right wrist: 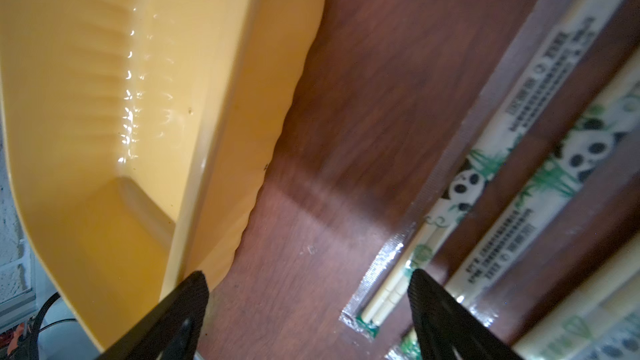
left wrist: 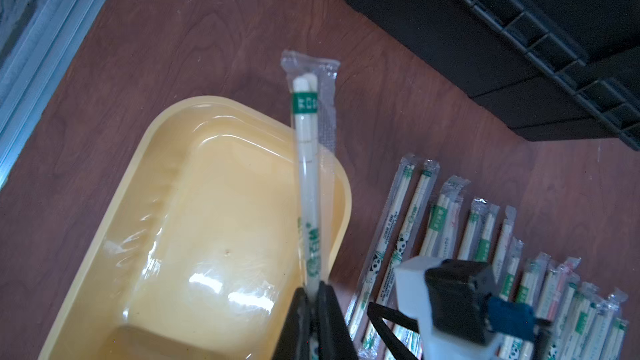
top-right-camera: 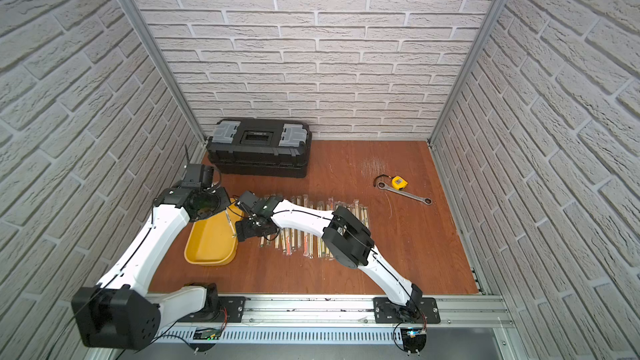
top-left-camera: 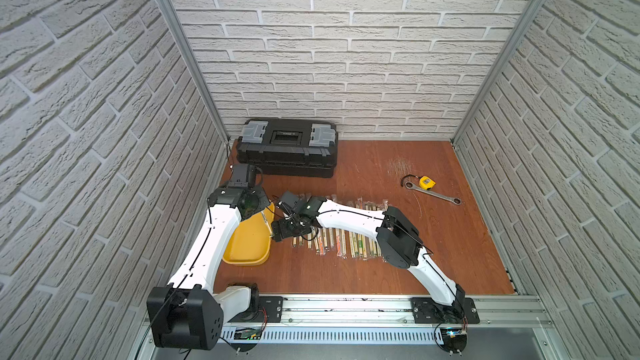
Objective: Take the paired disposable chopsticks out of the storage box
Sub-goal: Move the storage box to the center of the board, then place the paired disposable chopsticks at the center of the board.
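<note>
jaws of the left gripper (left wrist: 312, 289) pinch a chopstick pair (left wrist: 306, 167); right gripper (right wrist: 308, 273) gapes empty.

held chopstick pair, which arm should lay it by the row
Left: the left hand is shut on the pair over the tray's edge; the right hand is open, empty, by the row.

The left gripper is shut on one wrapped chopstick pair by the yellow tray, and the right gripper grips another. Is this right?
No: the right wrist view shows the right gripper open, holding nothing. The left gripper is indeed shut on one wrapped chopstick pair by the yellow tray.
</note>
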Controlling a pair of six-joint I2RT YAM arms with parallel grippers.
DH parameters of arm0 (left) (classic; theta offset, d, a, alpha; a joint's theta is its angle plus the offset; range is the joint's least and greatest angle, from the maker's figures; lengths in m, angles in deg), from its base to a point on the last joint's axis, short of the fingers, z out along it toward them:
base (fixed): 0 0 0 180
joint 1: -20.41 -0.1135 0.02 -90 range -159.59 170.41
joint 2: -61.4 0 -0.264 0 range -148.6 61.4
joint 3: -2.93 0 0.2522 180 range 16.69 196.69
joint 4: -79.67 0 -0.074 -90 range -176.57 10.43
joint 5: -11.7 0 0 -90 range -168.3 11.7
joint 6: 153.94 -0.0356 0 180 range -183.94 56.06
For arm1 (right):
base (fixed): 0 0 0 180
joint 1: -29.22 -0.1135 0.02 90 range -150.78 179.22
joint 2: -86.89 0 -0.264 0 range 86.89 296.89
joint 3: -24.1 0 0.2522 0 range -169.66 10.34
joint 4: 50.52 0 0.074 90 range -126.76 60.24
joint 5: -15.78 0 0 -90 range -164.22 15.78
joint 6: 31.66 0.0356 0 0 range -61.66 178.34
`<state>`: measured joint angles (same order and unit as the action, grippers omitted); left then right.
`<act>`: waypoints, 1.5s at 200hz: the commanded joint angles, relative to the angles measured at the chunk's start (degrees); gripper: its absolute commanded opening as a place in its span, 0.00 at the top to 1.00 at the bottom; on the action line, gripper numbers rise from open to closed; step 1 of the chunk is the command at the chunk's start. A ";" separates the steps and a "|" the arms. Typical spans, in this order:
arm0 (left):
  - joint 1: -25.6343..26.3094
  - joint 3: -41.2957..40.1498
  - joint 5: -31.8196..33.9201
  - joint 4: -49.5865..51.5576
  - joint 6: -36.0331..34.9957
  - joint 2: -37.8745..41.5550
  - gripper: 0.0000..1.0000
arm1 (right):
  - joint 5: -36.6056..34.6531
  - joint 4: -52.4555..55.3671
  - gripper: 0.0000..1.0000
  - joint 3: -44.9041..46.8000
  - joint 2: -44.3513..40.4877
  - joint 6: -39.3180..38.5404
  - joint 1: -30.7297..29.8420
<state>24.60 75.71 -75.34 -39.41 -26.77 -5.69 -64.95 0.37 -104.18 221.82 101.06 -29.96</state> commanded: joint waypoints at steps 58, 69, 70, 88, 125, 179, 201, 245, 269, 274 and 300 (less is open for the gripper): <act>2.54 1.86 -5.22 -5.25 -3.22 -1.07 0.99 | -4.65 -4.68 0.06 23.08 -24.28 -0.21 7.86; 4.09 1.97 -5.11 -5.98 -3.62 -2.29 0.99 | -5.12 -4.92 0.06 27.06 -27.67 -0.65 9.74; 4.26 1.97 -5.05 -6.05 -3.65 -2.40 0.99 | -5.18 -4.94 0.06 27.37 -27.95 -0.73 9.89; 7.16 2.13 -3.11 -6.69 -4.63 -5.08 0.99 | -6.04 -5.12 0.05 33.91 -33.33 -1.70 13.26; 11.45 2.24 0.81 -6.27 -6.71 -11.57 0.99 | -7.37 -5.09 0.04 46.59 -44.70 -3.72 22.28; 15.27 1.35 7.13 -7.91 -6.52 -19.88 0.97 | -9.04 -3.24 0.03 55.22 -56.54 -7.04 33.20; 15.62 1.45 7.59 -9.19 -6.27 -23.29 0.97 | -9.19 -2.30 0.02 56.44 -59.21 -8.21 35.58; 16.69 1.44 7.76 -11.59 -6.14 -28.51 0.92 | -9.04 -1.62 0.02 59.07 -63.05 -8.88 39.36; 17.24 1.70 7.76 -12.22 -6.16 -30.36 0.86 | -9.19 -1.23 0.00 59.94 -64.46 -9.05 40.78; 17.40 1.73 7.68 -12.27 -6.24 -30.51 0.84 | -9.29 -1.06 0.00 59.94 -64.67 -9.14 41.08; 18.06 2.40 7.43 -11.69 -6.58 -29.68 0.62 | -10.13 -0.51 0.00 59.86 -66.26 -9.36 42.13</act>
<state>41.98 76.74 -68.46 -50.71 -32.65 -36.05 -73.56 -0.27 -44.49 158.24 92.77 11.20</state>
